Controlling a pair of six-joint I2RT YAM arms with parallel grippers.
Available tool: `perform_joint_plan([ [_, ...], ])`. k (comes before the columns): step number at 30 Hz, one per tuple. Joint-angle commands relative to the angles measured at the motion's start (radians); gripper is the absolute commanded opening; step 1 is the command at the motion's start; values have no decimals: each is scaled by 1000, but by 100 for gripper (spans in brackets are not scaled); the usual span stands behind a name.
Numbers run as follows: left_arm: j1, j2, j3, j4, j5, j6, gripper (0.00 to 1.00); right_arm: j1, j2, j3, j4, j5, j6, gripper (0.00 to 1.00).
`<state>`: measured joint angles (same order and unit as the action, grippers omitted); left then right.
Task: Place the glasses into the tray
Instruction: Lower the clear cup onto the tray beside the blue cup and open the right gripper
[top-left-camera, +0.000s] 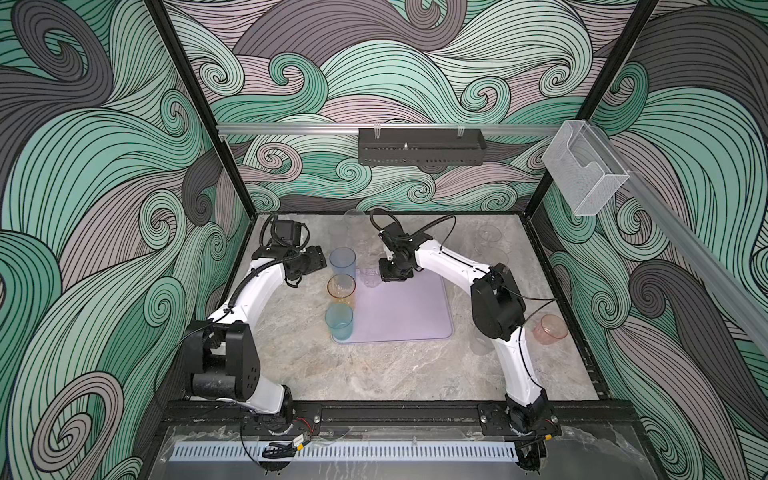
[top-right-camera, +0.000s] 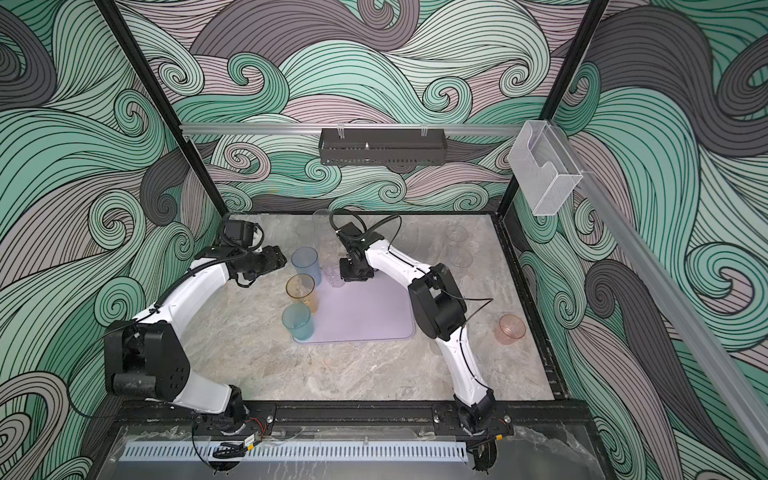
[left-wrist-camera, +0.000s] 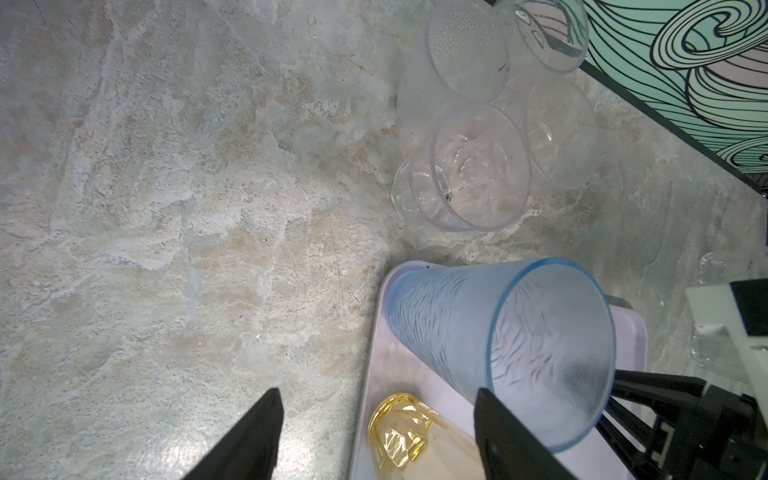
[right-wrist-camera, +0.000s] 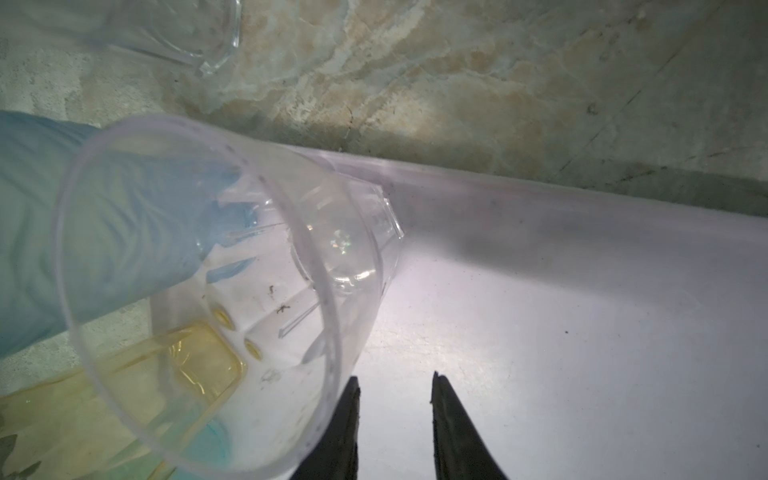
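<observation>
The flat, rounded-cornered lavender plastic tray lies in the middle of the frame in both top views, on the grey marbled tabletop. Three tall translucent glasses stand upright in a line along its left edge. The blue tumbler is the highest in the frame, the amber tumbler is in the middle and the teal tumbler is the lowest. A small clear glass stands just right of the blue one. The right wrist view shows its base on the tray, just inside the rim.

The right gripper hangs over the tray right beside this glass. Its jaws are a narrow way apart with only bare tray between them. One finger is close against the glass rim, but I cannot tell whether it touches.

The left gripper is just left of the blue tumbler, its jaws spread wide and holding nothing.

Off the tray, a cluster of clear and frosted cups stands above it in the top views. A pair of clear cups is at the tabletop's upper right. A short pink cup stands at the right edge.
</observation>
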<state>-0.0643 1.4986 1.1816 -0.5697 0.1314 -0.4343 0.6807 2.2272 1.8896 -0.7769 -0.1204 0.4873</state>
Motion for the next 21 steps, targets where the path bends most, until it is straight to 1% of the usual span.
perform_joint_plan([
  [1,-6,1,36,-20,4,8,75,6,30,34,-6,-19,9,30],
  [8,-5,6,56,-31,-22,9,75,3,-3,19,-8,-13,-2,30],
  [14,7,41,131,-32,-37,-34,75,3,-125,-89,-7,-3,-33,32],
  [16,14,76,164,-10,-7,-56,75,2,-182,-145,-7,13,-44,32],
  [18,28,129,184,39,51,-76,75,2,-232,-198,-2,27,-49,33],
  [21,61,248,283,41,145,-109,73,2,-300,-270,14,37,-53,33],
])
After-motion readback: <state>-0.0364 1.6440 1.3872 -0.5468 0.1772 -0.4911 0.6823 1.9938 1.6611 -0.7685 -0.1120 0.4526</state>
